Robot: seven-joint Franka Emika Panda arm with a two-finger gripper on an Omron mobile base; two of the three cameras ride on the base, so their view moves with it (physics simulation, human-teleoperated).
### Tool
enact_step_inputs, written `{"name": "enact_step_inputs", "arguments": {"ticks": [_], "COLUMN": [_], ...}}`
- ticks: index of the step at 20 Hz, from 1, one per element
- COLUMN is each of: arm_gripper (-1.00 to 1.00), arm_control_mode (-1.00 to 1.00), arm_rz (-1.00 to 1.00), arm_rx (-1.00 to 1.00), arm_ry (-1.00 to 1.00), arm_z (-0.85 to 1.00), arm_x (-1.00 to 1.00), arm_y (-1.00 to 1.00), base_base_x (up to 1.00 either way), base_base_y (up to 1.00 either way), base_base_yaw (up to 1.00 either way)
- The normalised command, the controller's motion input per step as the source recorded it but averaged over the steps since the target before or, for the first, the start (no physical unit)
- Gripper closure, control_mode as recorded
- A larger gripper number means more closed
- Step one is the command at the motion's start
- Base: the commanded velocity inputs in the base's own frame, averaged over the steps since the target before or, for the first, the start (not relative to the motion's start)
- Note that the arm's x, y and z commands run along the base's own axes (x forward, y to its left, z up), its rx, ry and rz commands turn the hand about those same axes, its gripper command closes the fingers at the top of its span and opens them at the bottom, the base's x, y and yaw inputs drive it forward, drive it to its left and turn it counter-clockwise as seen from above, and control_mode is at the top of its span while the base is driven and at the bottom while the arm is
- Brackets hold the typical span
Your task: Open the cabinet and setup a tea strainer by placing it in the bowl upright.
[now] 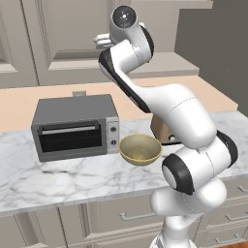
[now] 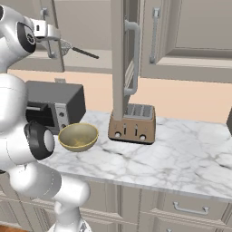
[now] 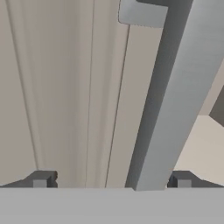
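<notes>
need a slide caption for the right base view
One cabinet door swung open, tea strainer on the shelf, open tool at the other door's handle.

A: How does the cabinet (image 2: 124,54) stand?
B: Its right taupe door is swung out edge-on, silver bar handle facing right; the left door is shut.
A: The tea strainer (image 2: 67,46)?
B: On the shelf inside, grey mesh cup, dark handle pointing right.
A: The bowl (image 1: 140,148)?
B: Olive-yellow, upright on the marble counter.
</notes>
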Motion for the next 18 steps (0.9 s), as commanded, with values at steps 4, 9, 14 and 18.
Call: {"name": "enact_step_inputs", "arguments": {"ticks": [4,9,14,18], "arm_gripper": [-1.00,1.00,1.00,1.00], "arm_control_mode": [-1.00,-1.00,-1.00,-1.00], "arm_rz": [0.00,0.03,0.04,0.03], "arm_rx": [0.00,0.00,0.00,0.00], "arm_ry": [-0.01,0.00,0.00,0.00], "arm_z": [-0.01,-0.01,0.00,-0.03], "arm_x": [0.20,0.23,0.25,0.24], "arm_y": [0.00,0.00,0.00,0.00], "base_base_x": [0.00,0.00,0.00,0.00], "base_base_y": [0.00,0.00,0.00,0.00], "base_base_yaw": [0.00,0.00,0.00,0.00]}}
